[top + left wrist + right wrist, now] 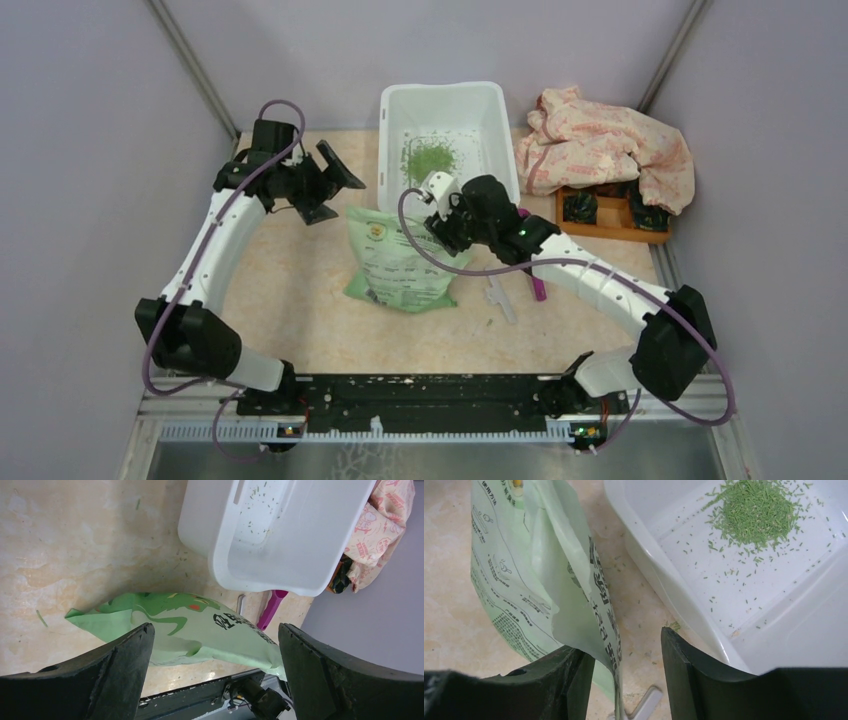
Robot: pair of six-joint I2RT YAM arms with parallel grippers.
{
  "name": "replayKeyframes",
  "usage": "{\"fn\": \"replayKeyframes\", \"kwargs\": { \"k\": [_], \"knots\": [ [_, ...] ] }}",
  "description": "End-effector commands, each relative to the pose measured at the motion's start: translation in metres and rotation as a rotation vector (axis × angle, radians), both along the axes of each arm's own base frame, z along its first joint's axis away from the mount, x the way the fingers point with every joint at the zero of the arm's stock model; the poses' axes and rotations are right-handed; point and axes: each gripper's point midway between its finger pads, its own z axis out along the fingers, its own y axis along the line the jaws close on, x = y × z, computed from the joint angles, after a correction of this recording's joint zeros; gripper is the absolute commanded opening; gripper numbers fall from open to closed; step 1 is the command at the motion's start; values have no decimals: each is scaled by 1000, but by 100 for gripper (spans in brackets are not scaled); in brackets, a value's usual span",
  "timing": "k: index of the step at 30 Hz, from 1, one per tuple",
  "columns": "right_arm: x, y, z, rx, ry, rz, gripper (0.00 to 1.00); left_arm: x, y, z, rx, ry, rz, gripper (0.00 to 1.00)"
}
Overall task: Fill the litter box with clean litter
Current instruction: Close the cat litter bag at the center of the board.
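Note:
The white litter box (pixel 441 91) stands at the back centre with a small pile of green clean litter (pixel 428 157) inside; the pile shows clearly in the right wrist view (pixel 754 511). The green-and-white bag (pixel 405 262) lies in front of the box. My right gripper (pixel 445 232) is half open and closing at the bag's top edge; the loose edge of the bag (pixel 599 590) hangs between the fingers, near the left one, beside the box wall (pixel 664 582). My left gripper (pixel 335 192) is wide open and empty, left of the box and above the bag (pixel 200 630).
A magenta scoop (pixel 537 285) and a white strip (pixel 500 300) lie right of the bag, partly under my right arm. A wooden tray (pixel 610 217) and a pink patterned cloth (pixel 605 150) sit at the back right. Grey walls close in both sides.

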Motion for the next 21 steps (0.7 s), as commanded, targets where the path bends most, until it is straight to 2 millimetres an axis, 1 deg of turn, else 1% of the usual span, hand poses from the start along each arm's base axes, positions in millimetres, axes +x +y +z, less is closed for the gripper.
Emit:
{"fn": "replayKeyframes", "kwargs": {
  "k": [1, 7, 10, 17, 19, 21],
  "knots": [
    [7, 12, 25, 4, -116, 4, 46, 9, -8, 5, -53, -12, -14, 99],
    [0, 11, 25, -75, -226, -45, 32, 12, -14, 4, -76, -30, -47, 98],
    [-4, 7, 31, -108, -317, -86, 26, 10, -13, 3, -71, -32, -46, 98],
    [-10, -1, 16, -202, -384, -124, 12, 3, -15, 5, -86, -35, -61, 98],
    [-11, -5, 16, -232, -427, -151, 5, 1, -15, 7, -83, -42, -64, 98],
    [-10, -8, 18, -258, -471, -183, 1, -2, -15, 12, -88, -52, -71, 98]
  ]
}}
